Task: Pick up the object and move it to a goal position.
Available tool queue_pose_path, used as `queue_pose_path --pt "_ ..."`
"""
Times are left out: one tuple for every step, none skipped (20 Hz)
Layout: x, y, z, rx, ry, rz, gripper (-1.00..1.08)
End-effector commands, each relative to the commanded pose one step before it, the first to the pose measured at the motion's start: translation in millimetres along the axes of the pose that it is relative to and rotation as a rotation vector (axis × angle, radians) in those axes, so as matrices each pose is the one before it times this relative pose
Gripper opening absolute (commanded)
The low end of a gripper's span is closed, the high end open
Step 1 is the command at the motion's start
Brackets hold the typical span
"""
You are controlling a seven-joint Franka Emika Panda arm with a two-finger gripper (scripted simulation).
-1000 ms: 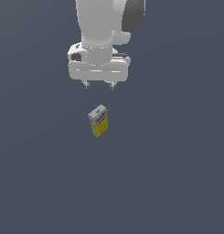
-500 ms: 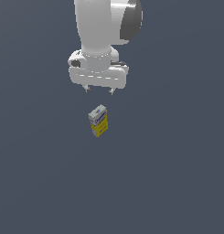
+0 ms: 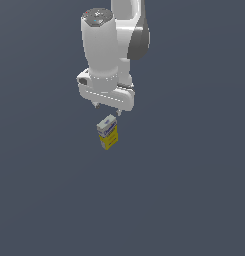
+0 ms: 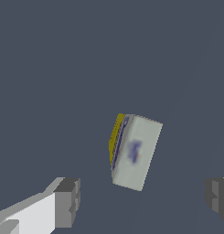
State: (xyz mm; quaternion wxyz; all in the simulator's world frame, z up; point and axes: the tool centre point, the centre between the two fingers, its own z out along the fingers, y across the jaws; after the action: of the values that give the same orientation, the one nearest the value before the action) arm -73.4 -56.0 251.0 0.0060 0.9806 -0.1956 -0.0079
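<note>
The object (image 3: 108,132) is a small carton with a yellow lower part and a white-grey top carrying blue-purple print, standing upright on the dark grey floor. In the wrist view the object (image 4: 134,151) shows its pale top face and a strip of yellow side. My white gripper (image 3: 108,109) hangs just above the carton and slightly behind it, open, with nothing between its short dark fingertips (image 3: 96,105). In the wrist view the gripper (image 4: 143,199) straddles a gap much wider than the carton, and the fingers (image 4: 67,202) are apart from it.
A plain dark grey floor (image 3: 194,190) stretches all around the carton. The white arm (image 3: 109,45) rises above the gripper toward the top of the exterior view.
The arm has swung its wrist forward and the gripper has come lower and nearer to the carton, turning a little. The carton has not moved.
</note>
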Motion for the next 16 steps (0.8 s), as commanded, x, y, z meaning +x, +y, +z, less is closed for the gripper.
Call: queue_pose_path --pt "1.38 1.65 12.04 0.00444 0.00302 0.071 1.0" --pt "0.43 0.64 4.27 0.00149 0.00094 0.02508 1.0" --pt "0.38 0.62 4.0 0.00138 0.00088 0.02359 1.0" --pt "0.34 0.61 3.73 0.00127 0.00081 0.0221 1.0" --pt "0.3 0.57 3.46 0.00116 0.00075 0.02058 1.0" --pt "0.27 0.55 3.2 0.00106 0.00069 0.01908 1.0" --pt "0.24 0.53 2.93 0.00097 0.00063 0.01758 1.0" --pt "0.21 0.49 2.67 0.00087 0.00058 0.01604 1.0" --pt "0.18 0.45 2.41 0.00078 0.00052 0.01452 1.0" --pt "0.16 0.42 2.16 0.00069 0.00047 0.01302 1.0" --pt "0.14 0.38 1.9 0.00061 0.00041 0.01149 1.0" --pt "0.12 0.33 1.64 0.00052 0.00036 0.00996 1.0" --pt "0.09 0.27 1.39 0.00044 0.0003 0.00841 1.0" --pt "0.09 0.25 1.13 0.00036 0.00025 0.00693 1.0" --pt "0.05 0.17 0.88 0.00027 0.00019 0.00534 1.0" --pt "0.04 0.13 0.63 0.0002 0.00014 0.00384 1.0"
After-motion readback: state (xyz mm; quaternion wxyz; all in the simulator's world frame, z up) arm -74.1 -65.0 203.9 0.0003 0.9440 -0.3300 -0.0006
